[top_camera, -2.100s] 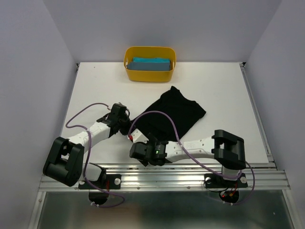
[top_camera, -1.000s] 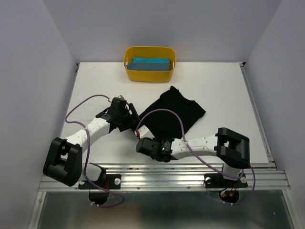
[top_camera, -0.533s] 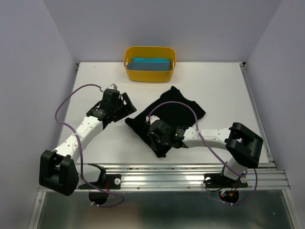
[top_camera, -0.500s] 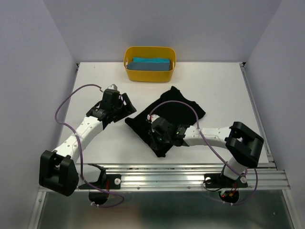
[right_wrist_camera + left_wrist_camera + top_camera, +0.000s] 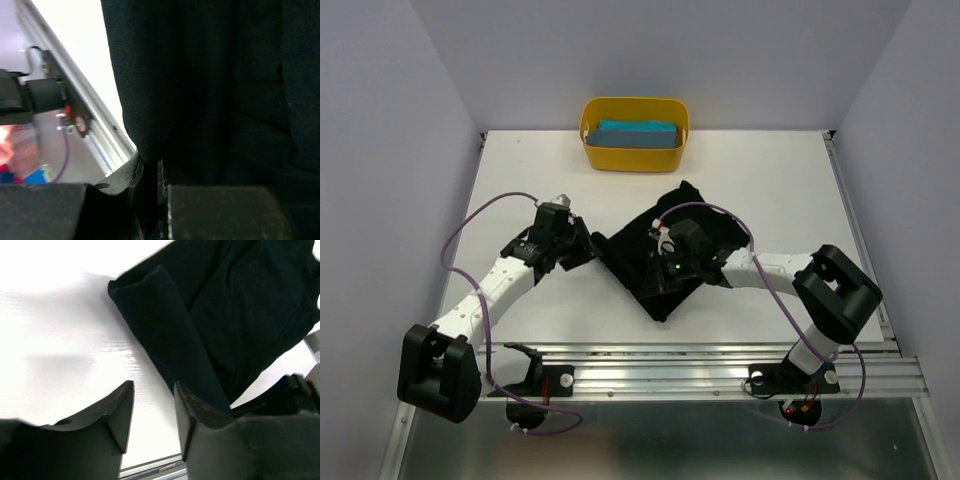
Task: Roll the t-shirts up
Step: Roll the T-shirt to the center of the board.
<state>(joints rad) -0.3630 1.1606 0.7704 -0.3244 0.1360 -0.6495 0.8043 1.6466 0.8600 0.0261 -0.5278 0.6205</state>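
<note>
Pinching the black t-shirt (image 5: 630,265) is the right gripper (image 5: 150,170); the left gripper (image 5: 152,390) hangs parted beside it.

A robotics lab test cell: a flat white tabletop (image 5: 520,160) boxed in by plain pale lilac wall panels (image 5: 380,150), with two white-and-black robot arms (image 5: 495,280) bolted to a slotted aluminium rail (image 5: 660,366) at its near edge, and loose purple cables (image 5: 703,206) looping off them.
</note>
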